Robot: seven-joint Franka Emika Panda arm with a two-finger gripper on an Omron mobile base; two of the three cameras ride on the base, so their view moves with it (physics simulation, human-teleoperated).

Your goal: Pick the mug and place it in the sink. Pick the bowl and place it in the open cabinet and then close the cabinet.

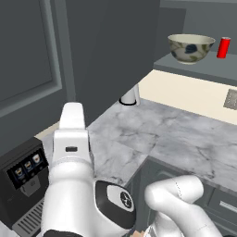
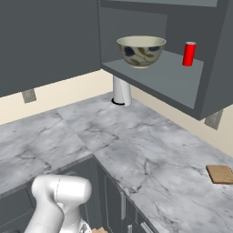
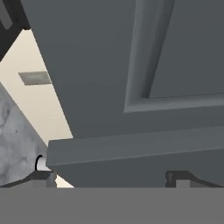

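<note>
Hand view puts the gripper (image 3: 111,177) fingertips wide apart against the dark grey cabinet door (image 3: 131,65) (round cream bowl (image 2: 141,51) already shelved inside).

No readable text, label or number anywhere.

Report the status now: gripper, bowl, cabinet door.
Gripper open, holding nothing, close against the cabinet door. Bowl upright on the cabinet shelf beside a red can. Door not yet closed.
</note>
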